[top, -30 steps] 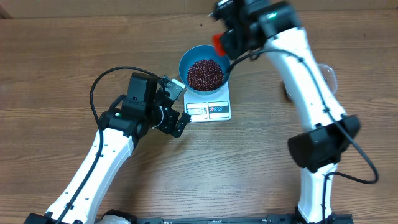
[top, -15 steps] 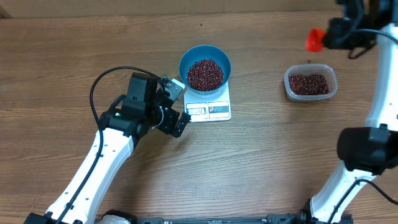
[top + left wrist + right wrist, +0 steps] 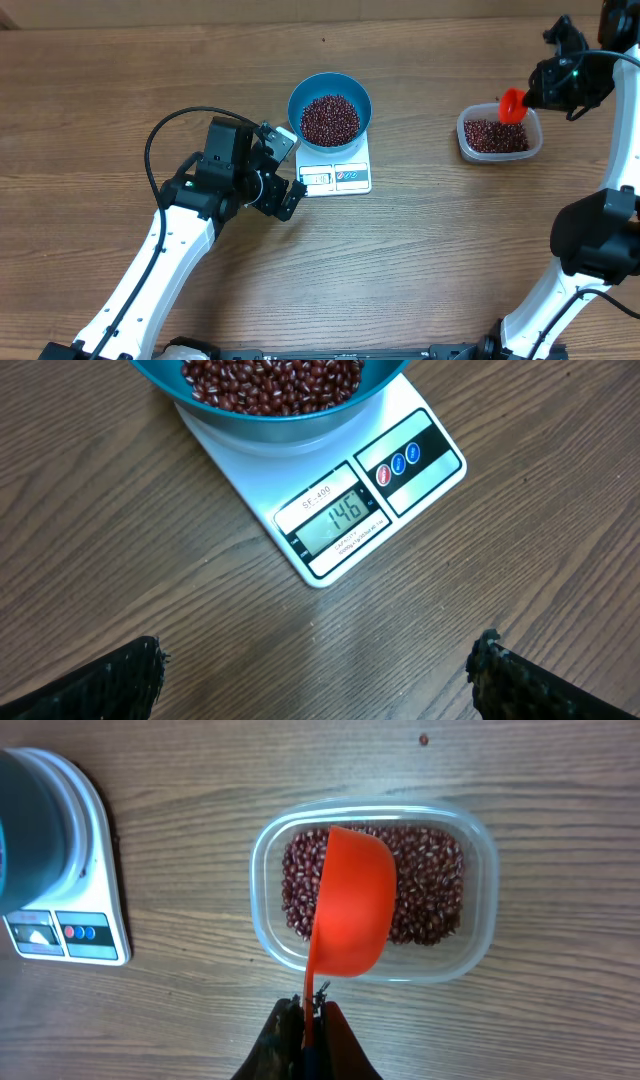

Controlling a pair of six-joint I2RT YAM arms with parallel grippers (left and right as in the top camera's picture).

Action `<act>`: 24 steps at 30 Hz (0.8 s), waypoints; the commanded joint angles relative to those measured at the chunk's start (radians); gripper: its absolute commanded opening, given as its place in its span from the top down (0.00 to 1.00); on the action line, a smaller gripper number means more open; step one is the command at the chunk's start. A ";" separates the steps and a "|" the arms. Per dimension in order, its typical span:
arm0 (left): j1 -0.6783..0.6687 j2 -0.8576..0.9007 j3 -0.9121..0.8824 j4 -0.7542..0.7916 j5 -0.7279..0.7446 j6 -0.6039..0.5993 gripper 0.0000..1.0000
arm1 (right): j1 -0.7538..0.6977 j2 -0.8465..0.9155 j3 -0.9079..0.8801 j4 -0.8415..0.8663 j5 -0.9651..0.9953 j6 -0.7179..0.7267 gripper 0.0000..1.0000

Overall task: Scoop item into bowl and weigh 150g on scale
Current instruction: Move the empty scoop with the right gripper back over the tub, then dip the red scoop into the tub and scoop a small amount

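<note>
Since the earlier overhead frames, the right arm has swung away from the blue bowl (image 3: pixel 296 98) to the far right of the table (image 3: pixel 120 90), and the red scoop (image 3: pixel 512 104) now hangs over the back edge of the clear tub (image 3: pixel 462 140). The left arm has not shifted.

From overhead, the bowl sits on the back part of the white scale (image 3: pixel 340 177), with a heap of beans (image 3: pixel 329 119) filling it. The left gripper (image 3: pixel 288 170) rests just left of the scale, its jaws wide apart and empty. The right gripper (image 3: pixel 532 95) is clamped on the scoop's handle.

The left wrist view looks down on the scale's front edge: the display reads 146, with three round buttons beside it. The bowl of beans stands behind it, and both dark fingertips (image 3: pixel 120 680) are spread at the bottom corners.

In the right wrist view, the jaws are pinched together on the thin handle. The scoop is above the tub, which holds more beans. The scale and bowl lie at the left edge.
</note>
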 commanded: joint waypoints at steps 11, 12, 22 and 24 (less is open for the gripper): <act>0.000 0.007 -0.002 0.000 0.002 -0.010 0.00 | 0.002 0.015 -0.034 0.038 -0.018 -0.040 0.96; 0.000 0.007 -0.002 0.001 0.002 -0.010 0.00 | 0.002 0.016 -0.035 0.039 -0.018 -0.040 0.96; 0.000 0.007 -0.002 0.000 0.002 -0.010 0.00 | 0.003 0.023 -0.077 0.061 -0.050 -0.039 0.96; 0.000 0.007 -0.002 0.000 0.002 -0.010 0.01 | 0.003 0.023 -0.099 0.067 -0.050 -0.039 0.96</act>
